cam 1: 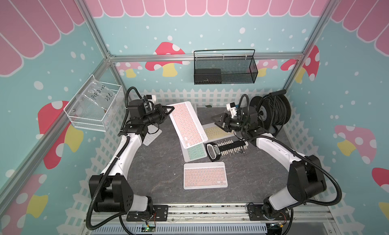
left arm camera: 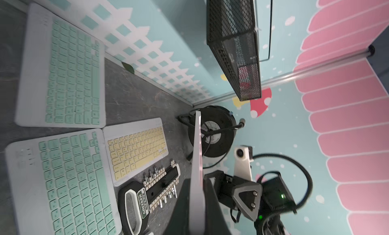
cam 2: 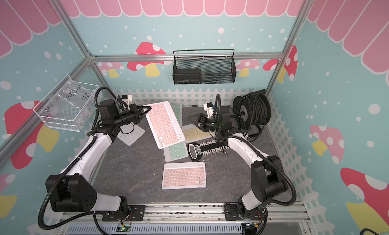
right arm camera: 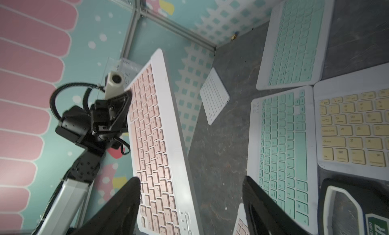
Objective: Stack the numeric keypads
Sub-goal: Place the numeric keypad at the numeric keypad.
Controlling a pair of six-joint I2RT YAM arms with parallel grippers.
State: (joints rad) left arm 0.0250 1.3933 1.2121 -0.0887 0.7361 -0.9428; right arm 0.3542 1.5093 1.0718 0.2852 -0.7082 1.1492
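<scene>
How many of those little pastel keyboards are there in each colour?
Pink keypads: 2
Mint green keypads: 2
Yellow keypad: 1
White keypad: 1
Total: 6

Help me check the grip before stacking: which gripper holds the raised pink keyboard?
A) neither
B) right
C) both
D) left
D: the left gripper is shut on the far corner of the raised pink keyboard, while the right gripper has its jaws standing open.
</scene>
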